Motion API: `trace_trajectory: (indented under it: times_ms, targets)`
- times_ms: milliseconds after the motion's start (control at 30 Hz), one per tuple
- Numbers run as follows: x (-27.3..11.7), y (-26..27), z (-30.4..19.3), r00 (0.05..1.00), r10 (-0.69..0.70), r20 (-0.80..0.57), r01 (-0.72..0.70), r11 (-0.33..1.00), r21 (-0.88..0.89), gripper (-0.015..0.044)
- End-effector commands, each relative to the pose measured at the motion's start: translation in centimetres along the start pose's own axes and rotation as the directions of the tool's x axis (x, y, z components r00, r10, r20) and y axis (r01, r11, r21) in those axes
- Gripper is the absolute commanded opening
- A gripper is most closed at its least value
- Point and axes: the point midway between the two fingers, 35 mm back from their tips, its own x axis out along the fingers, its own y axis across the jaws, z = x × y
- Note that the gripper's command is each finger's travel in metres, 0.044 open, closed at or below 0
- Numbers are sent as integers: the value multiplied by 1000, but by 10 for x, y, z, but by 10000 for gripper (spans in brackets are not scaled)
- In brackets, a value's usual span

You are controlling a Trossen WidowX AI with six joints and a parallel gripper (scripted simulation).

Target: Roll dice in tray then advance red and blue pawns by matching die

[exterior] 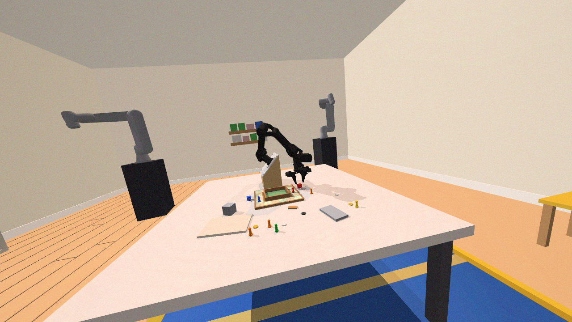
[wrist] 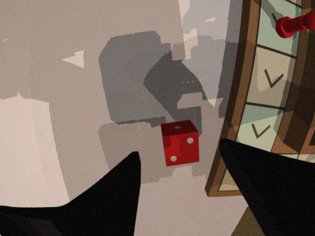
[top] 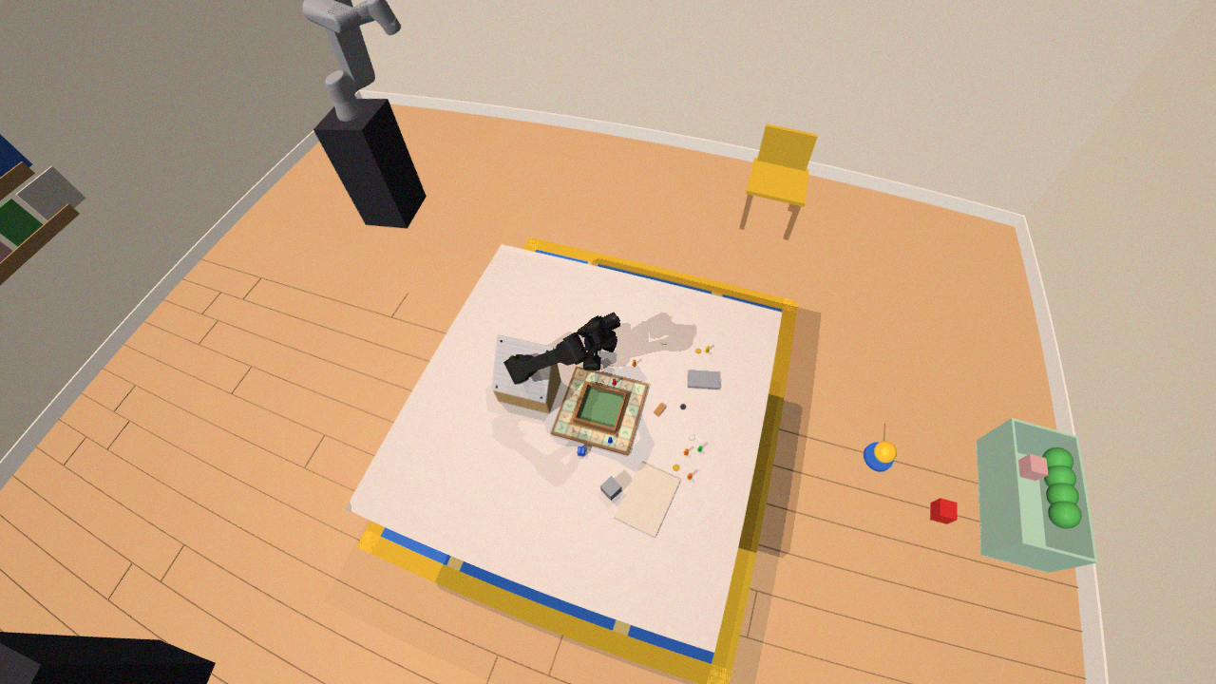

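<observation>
My gripper (exterior: 299, 182) (wrist: 180, 151) is open, pointing down with its fingertips either side of and above the red die (exterior: 299, 186) (wrist: 181, 149). The die rests on the table beside the board (top: 591, 444) (exterior: 279, 204) (wrist: 241, 82); its larger visible face shows two pips. The arm hides it in the top view. The red pawn (top: 615, 382) (exterior: 293, 190) (wrist: 293, 26) stands on the board's near-gripper side. The blue pawn (top: 609, 439) (exterior: 258, 199) stands on the opposite side. The blue die (top: 581, 450) (exterior: 248, 198) lies outside the board. The green tray (top: 601, 408) (exterior: 275, 192) in the board's middle holds no die.
An orange pawn (top: 634, 363) (exterior: 311, 191) stands near the gripper. An orange block (top: 659, 408) (exterior: 292, 207), grey slab (top: 704, 379) (exterior: 333, 212), grey cube (top: 610, 487) (exterior: 229, 209) and beige sheet (top: 648, 500) (exterior: 225, 226) lie around the board, with several pawns and discs.
</observation>
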Motion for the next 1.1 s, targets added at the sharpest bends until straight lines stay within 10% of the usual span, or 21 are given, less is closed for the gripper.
trace_trajectory:
  times_ms: [0, 333, 533, 1067]
  targets:
    - [8, -1, -2, 1000, -5, -4, 5, 1000, -5, 275]
    - [22, -2, -2, 1000, -6, -4, 6, 1000, -4, 275]
    - [22, -2, -2, 1000, -6, -4, 6, 1000, -4, 118]
    - [-23, 5, 6, 1000, 5, -1, -5, 1000, -6, 0]
